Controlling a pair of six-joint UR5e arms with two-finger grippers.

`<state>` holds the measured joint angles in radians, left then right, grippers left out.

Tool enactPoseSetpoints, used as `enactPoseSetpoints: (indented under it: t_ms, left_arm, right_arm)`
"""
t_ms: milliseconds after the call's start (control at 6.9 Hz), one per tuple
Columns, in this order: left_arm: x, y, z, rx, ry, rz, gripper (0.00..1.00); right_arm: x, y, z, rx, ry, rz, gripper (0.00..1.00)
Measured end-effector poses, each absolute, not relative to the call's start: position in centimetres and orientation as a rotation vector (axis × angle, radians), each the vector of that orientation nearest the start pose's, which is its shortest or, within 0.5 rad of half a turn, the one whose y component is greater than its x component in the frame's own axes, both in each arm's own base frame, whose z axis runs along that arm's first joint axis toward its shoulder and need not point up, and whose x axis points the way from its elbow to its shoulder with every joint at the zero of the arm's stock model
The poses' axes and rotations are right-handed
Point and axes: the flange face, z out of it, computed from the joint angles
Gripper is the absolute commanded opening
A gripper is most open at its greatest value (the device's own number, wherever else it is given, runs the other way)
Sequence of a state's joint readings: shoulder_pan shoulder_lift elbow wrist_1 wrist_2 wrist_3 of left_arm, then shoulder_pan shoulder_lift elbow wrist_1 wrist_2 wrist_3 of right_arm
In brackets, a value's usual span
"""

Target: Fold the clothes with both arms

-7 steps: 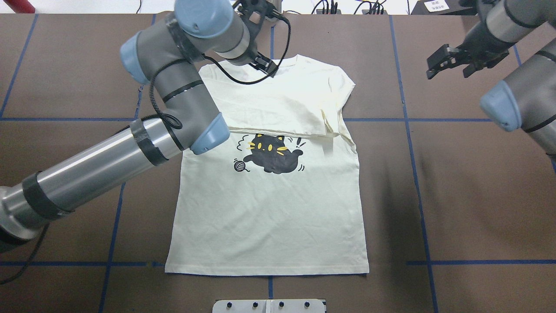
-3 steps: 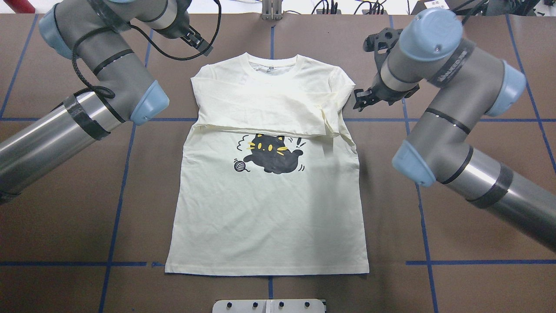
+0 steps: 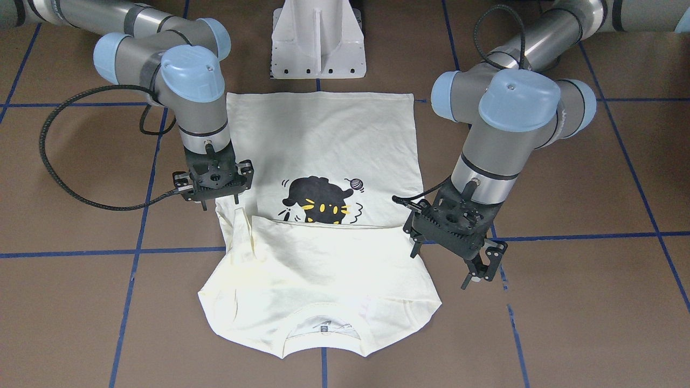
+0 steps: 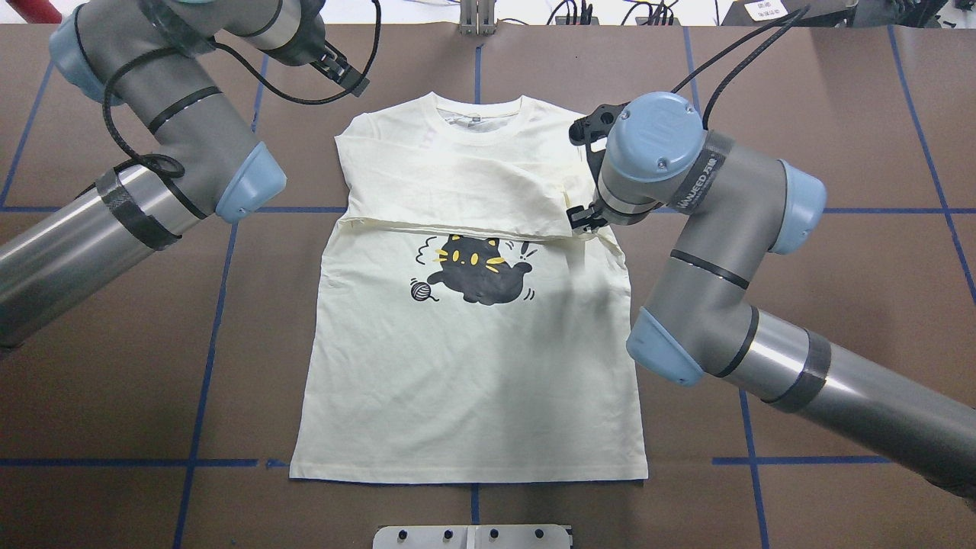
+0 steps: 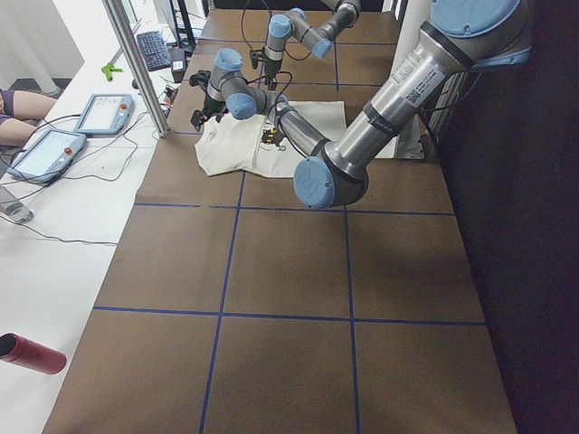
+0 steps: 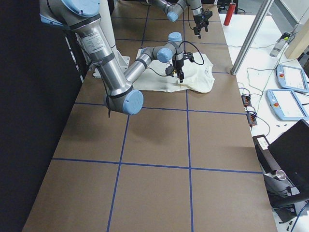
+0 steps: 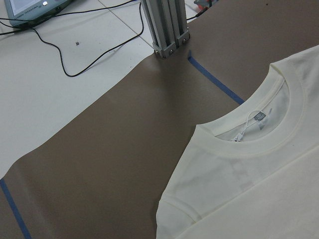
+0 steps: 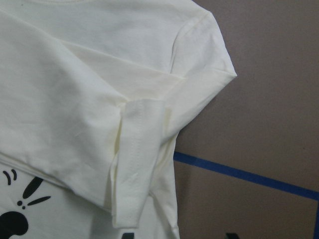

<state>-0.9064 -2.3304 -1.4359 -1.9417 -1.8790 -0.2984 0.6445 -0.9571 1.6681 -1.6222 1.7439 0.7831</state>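
Shirt (image 4: 465,366) w/ cat print (image 4: 476,271); neck tag (image 7: 258,117) illegible.

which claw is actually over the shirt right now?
The right claw: it hangs over the folded sleeve cuff of the shirt. The left claw is over bare table.

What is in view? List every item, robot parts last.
shirt: one, cream, flat mid-table, a fold across its chest
cat print: one, black, on the shirt front
table: one, brown, under everything
tape lines: several, blue, gridding the table
pedestal: one, white, by the shirt's hem
post: one, silver, table's operator-side edge
pendants: two, grey, white bench
tube: one, red, bench end
arms: two, grey with blue caps, flanking the shirt
left gripper: black, open, beside the shoulder
right gripper: black, open, over the folded sleeve
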Motion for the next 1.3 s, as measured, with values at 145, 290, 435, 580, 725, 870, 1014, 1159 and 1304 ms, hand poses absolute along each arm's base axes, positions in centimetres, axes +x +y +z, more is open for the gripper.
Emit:
enactPoseSetpoints:
  t_ms: [145,290,435,580,725,870,1014,1159,1304]
  left_arm:
    - [37.3,-64.4,21.1,0.758,0.718,0.486,1.00]
    - [37.0,-64.0,21.3,0.760,0.720,0.485,1.00]
    - [36.9,-63.9,21.4,0.760,0.720,0.484,1.00]
    - [36.9,-63.8,21.5,0.761,0.720,0.484,1.00]
    - [36.9,-63.8,21.5,0.761,0.721,0.484,1.00]
    - [36.8,-63.8,21.5,0.762,0.721,0.484,1.00]
    - [36.8,-63.8,21.4,0.760,0.724,0.478,1.00]
    - [36.8,-63.7,21.4,0.756,0.730,0.465,1.00]
    - [36.8,-63.6,21.5,0.753,0.734,0.457,1.00]
  right_arm:
    - [-49.3,-50.7,26.6,0.307,-0.590,-0.201,0.55]
    - [-50.6,-51.0,26.5,0.308,-0.574,-0.206,0.51]
    - [-51.5,-50.6,26.8,0.310,-0.558,-0.214,0.44]
    - [-52.3,-50.0,27.2,0.314,-0.544,-0.224,0.20]
    - [-52.7,-49.6,27.5,0.316,-0.534,-0.230,0.00]
    - [-52.8,-49.4,27.8,0.315,-0.527,-0.232,0.00]
    - [-52.5,-49.7,28.0,0.317,-0.524,-0.229,0.00]
    - [-51.8,-50.3,28.1,0.320,-0.520,-0.221,0.00]
    - [-51.0,-51.0,28.3,0.323,-0.515,-0.210,0.00]
